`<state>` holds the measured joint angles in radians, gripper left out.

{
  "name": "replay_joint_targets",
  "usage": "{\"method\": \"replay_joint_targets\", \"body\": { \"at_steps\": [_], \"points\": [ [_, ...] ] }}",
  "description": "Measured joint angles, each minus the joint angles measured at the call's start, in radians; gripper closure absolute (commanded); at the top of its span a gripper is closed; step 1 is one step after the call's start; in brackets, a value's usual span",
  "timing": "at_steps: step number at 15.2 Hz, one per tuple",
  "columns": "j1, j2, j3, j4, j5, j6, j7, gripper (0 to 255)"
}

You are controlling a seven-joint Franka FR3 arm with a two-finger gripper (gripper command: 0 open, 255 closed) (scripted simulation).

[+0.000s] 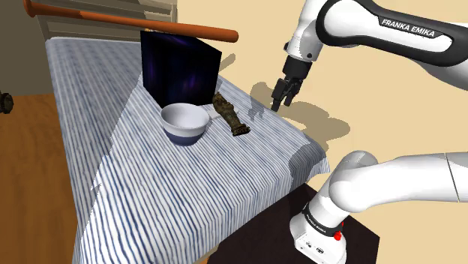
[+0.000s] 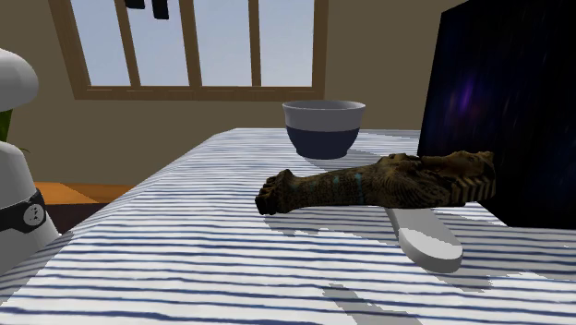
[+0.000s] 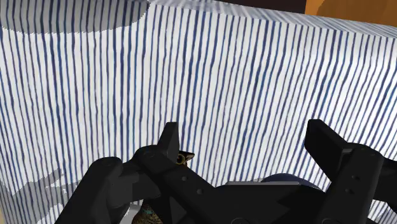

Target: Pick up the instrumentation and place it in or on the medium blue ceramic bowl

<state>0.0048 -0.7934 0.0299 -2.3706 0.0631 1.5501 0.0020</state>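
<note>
Bright, evenly lit, dark hard-edged shadows

The one legible marking is the brand name "FRANKA EMIKA", printed in white capitals on the dark band along the upper link of the white arm (image 1: 405, 34), in the shoulder view's upper right. At the foot of the arm, the white base (image 1: 319, 234) carries a small red mark and a few dark dots, too small to read as letters or numbers. In the second exterior view, a white housing (image 2: 11, 175) at the left edge bears a small round dark patch with pale dots, likewise unreadable.
</note>
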Motion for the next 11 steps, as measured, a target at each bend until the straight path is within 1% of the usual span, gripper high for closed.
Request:
{"method": "replay_joint_targets", "body": {
  "at_steps": [2, 7, 11],
  "points": [
    [0.001, 0.007, -0.01, -0.004, -0.008, 0.01, -0.02, 0],
    [0.011, 0.085, -0.109, -0.025, -0.082, 0.109, -0.222, 0],
    [0.025, 0.186, -0.188, -0.02, -0.128, 0.209, -0.392, 0]
  ]
}}
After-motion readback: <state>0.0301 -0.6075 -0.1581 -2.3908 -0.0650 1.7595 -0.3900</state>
